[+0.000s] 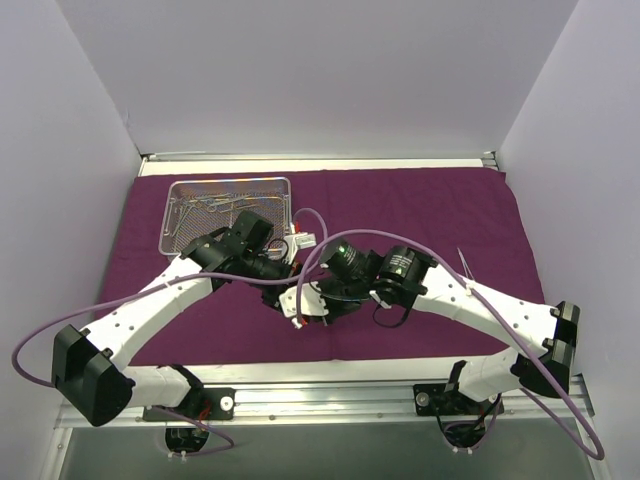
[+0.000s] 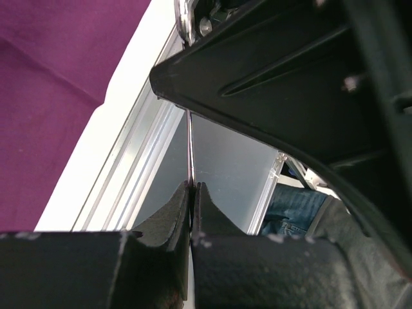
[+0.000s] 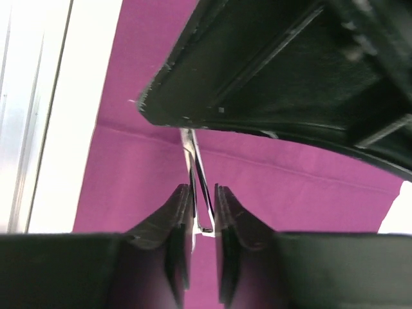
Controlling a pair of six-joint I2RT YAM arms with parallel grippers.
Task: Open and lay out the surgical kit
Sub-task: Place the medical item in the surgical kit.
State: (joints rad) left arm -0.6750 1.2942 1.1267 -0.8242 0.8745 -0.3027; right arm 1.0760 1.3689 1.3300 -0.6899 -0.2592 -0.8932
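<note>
The deep-purple cloth [image 1: 430,205] of the surgical kit lies spread flat over the table. On its far left stands the wire-mesh tray [image 1: 228,181] with steel instruments [image 1: 212,204] inside. Both grippers meet above the cloth's near middle. My left gripper [image 1: 290,290] [image 2: 192,187] is shut on a slim steel instrument [image 2: 190,145]. That same instrument [image 3: 197,164] runs between the pads of my right gripper [image 1: 325,300] [image 3: 203,190], which close on its other end. One more thin instrument [image 1: 465,263] lies alone on the cloth at the right.
White walls enclose the table on three sides. A metal rail [image 1: 320,158] runs along the far edge and another [image 1: 330,395] along the near edge by the arm bases. Purple cables [image 1: 330,240] loop over both arms.
</note>
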